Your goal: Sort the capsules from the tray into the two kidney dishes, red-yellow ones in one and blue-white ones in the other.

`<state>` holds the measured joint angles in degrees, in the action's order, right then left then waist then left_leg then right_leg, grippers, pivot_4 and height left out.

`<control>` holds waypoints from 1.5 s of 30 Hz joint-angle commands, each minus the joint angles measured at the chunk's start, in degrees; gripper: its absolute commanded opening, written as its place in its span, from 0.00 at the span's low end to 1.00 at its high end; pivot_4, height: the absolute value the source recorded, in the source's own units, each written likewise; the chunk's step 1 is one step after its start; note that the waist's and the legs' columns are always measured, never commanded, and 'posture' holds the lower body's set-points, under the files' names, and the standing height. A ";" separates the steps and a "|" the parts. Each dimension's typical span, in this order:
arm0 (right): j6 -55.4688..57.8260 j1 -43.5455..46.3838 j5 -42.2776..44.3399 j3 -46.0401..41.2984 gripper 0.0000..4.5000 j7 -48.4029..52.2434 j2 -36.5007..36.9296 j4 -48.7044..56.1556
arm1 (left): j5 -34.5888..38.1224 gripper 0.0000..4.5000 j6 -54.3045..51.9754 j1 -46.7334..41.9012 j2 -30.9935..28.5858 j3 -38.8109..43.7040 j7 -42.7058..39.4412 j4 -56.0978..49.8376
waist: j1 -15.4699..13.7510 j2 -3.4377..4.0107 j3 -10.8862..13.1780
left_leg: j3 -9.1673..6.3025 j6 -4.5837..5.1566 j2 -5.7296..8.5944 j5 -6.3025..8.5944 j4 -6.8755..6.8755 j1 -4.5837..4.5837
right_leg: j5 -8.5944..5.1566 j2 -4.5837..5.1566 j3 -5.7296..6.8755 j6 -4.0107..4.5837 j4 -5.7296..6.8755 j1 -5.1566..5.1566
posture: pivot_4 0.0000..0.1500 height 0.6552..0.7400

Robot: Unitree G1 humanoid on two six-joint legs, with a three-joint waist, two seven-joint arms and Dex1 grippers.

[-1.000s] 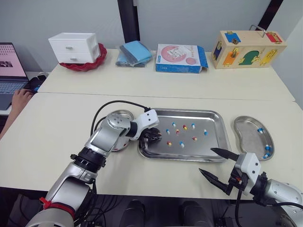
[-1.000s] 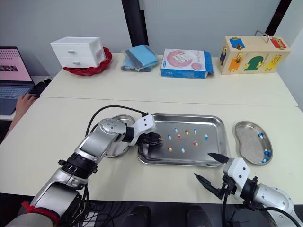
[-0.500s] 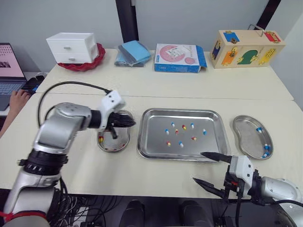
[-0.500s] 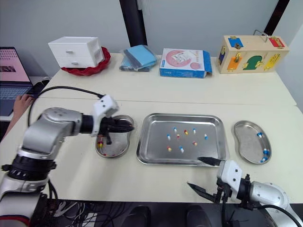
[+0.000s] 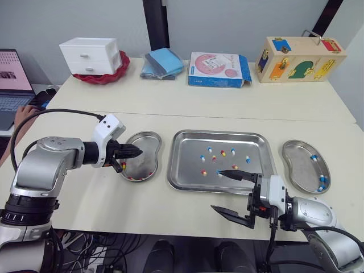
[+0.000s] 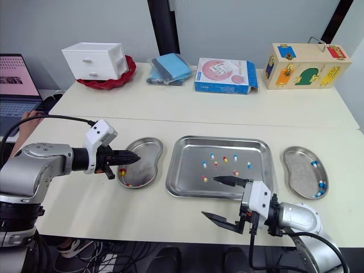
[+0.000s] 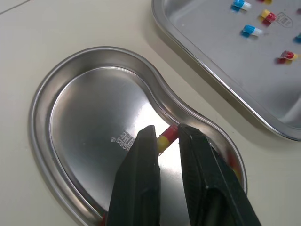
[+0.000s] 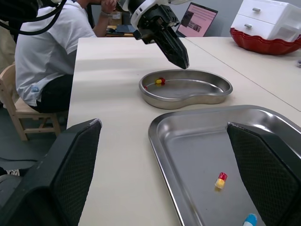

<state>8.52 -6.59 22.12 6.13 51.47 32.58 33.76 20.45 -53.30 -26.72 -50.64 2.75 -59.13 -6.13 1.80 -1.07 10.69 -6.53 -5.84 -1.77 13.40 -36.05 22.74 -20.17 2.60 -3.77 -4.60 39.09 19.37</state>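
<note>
While left pincer (image 5: 138, 152) hangs closed on red-yellow capsule (image 8: 160, 81), kidney dish lies beneath.

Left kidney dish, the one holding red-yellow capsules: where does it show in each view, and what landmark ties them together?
Left eye view: the left kidney dish lies left of centre, beside the tray.
Right eye view: left of centre, beside the tray.
Left wrist view: close up, next to the tray's rounded corner.
Right wrist view: past the tray's corner.
Shared landmark: the tray.
</note>
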 commanded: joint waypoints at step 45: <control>-2.62 -23.67 1.71 -46.10 1.00 14.52 18.80 -24.26 | 3.43 0.99 38.85 50.08 9.40 37.04 4.27 2.90 | 0.02 -0.14 -0.09 | 0.29 0.02 -0.03 0.02 0.08 -0.27 | 0.01 0.05 -0.26 0.05 -0.09 -0.16 | 1.00 0.93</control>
<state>7.69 -30.69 24.18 -37.76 65.15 50.26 10.33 23.42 -15.79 22.61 -41.36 37.78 -55.47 -1.74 1.82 -1.21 10.61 -6.22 -5.83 -1.80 13.42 -35.97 22.46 -20.17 2.66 -4.05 -4.55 39.00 19.21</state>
